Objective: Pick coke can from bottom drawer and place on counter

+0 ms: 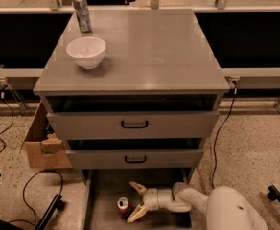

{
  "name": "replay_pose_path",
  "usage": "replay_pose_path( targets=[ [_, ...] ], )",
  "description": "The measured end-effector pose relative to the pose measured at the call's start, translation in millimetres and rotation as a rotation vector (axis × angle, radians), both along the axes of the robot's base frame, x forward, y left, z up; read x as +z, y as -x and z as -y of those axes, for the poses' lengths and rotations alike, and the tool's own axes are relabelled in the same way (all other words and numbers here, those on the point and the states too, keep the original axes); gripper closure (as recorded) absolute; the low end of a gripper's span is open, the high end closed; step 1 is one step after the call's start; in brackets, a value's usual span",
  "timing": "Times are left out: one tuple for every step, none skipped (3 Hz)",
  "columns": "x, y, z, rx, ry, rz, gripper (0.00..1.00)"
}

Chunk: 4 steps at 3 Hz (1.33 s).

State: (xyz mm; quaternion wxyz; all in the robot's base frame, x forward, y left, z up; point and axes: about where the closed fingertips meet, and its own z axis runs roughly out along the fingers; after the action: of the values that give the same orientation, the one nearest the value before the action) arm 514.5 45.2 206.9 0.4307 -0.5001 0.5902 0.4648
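Note:
The coke can [123, 206] is a small red can with a silver top, standing upright on the floor of the open bottom drawer [101, 195]. My gripper [135, 201] reaches into that drawer from the right, fingers spread open on either side of the can's right edge, one fingertip [136, 187] above and one below. The counter [145, 47] is the flat grey top of the cabinet.
A white bowl [86, 51] and a taller silver-grey can [82, 13] stand on the counter's left rear. Two upper drawers with black handles [134, 124] hang slightly open above the bottom drawer. A cardboard box [41, 143] and cables lie on the floor at the left.

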Motion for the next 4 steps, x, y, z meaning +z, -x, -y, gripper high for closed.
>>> replay_pose_path(
  targets=[
    [-20.2, -4.9, -16.2, 0.035, -0.013, 0.025, 0.02],
    [-25.1, -1.4, -29.8, 0.072, -0.027, 0.035, 0.25],
    [-21.1, 4.8, -30.6, 0.08, 0.0, 0.032, 0.47],
    [6.8, 31.0, -24.7, 0.087, -0.005, 0.042, 0.7]
  ],
)
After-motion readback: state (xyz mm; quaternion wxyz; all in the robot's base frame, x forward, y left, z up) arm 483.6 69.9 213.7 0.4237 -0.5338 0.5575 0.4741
